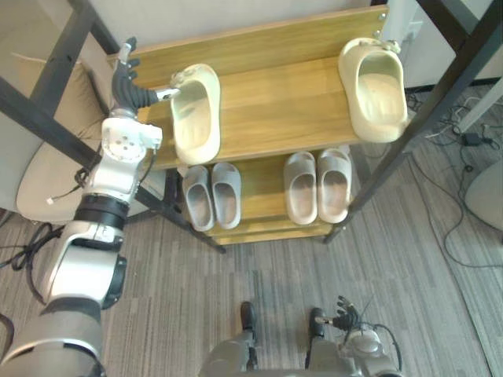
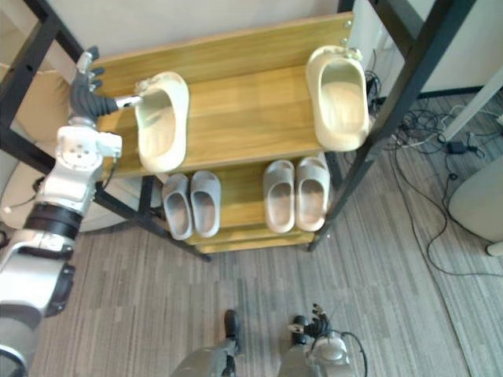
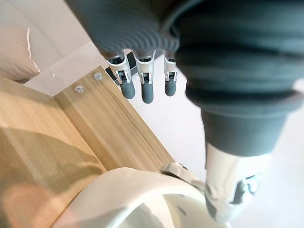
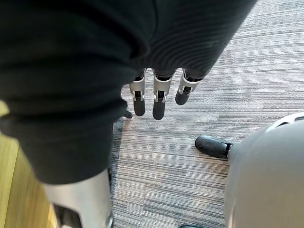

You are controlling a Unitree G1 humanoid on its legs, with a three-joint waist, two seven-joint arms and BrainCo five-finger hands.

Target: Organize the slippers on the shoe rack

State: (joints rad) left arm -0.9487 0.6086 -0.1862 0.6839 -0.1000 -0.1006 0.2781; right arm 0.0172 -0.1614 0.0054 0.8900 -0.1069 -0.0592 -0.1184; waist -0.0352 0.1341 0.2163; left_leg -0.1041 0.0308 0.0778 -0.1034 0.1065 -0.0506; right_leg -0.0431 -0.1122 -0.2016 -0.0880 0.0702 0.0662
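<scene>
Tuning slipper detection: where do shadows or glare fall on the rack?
Left eye view: soft sheen on the top shelf between the cream slippers; the lower shelf is darker. Left wrist view: a shadow band crosses the top shelf near the left hand.

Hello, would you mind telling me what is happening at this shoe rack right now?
The robot is sorting slippers on a wooden shoe rack. Its left hand is raised at the left end of the top shelf, fingers straight, thumb at the end of a cream slipper. The other cream slipper lies at the shelf's far right end, so that pair is apart. Two grey pairs sit side by side on the lower shelf. The right hand hangs open near the floor.
</scene>
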